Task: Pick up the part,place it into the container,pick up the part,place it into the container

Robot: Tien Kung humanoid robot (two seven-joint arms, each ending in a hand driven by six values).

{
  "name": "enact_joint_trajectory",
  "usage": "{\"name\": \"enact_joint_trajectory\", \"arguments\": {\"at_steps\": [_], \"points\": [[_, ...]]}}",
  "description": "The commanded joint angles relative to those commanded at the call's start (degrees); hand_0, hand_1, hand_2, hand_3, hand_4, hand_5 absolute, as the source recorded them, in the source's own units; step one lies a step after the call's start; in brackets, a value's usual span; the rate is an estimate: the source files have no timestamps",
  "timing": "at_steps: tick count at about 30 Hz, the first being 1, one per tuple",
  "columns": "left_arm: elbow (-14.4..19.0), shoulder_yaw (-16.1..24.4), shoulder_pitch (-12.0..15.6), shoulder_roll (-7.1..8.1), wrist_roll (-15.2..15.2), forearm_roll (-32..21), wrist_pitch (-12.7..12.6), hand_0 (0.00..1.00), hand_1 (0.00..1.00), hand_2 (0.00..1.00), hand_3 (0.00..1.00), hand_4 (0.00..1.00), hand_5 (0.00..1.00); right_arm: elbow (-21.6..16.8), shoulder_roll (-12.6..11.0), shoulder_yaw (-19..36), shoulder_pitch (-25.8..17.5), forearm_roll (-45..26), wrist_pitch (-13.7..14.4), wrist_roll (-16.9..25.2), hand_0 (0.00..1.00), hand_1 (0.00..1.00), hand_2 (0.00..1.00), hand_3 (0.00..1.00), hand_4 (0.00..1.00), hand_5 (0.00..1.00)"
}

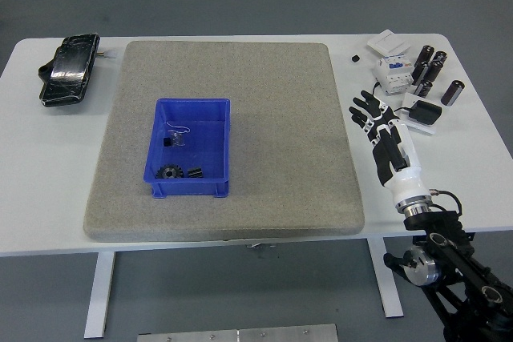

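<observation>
mat (272,118) right of bin (190,147): open | far-right corner: cylinders (433,74), breaker (393,74) crowd

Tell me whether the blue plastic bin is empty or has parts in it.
Not empty. The blue plastic bin holds a black toothed gear, a small black piece beside it, and a small wire-looped item.

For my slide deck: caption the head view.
Right hand open over the table's right side, holding nothing; blue container on the grey mat already holds parts.
</observation>
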State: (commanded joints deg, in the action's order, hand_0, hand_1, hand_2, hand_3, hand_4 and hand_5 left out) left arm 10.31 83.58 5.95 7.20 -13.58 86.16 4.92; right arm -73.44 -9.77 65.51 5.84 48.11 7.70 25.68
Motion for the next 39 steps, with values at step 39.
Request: {"name": "enact_joint_trajectory", "arguments": {"at_steps": [39], "points": [[0.00, 0.34, -0.14, -0.34, 0.08, 0.20, -0.03, 0.674, 0.645, 0.618, 0.631, 0.709, 0.589, 16.00, 2.16, -1.40, 2.93, 3.26, 6.25, 3.74, 0.874, 0.809, 0.814, 0.765, 0.966, 0.998]]}}
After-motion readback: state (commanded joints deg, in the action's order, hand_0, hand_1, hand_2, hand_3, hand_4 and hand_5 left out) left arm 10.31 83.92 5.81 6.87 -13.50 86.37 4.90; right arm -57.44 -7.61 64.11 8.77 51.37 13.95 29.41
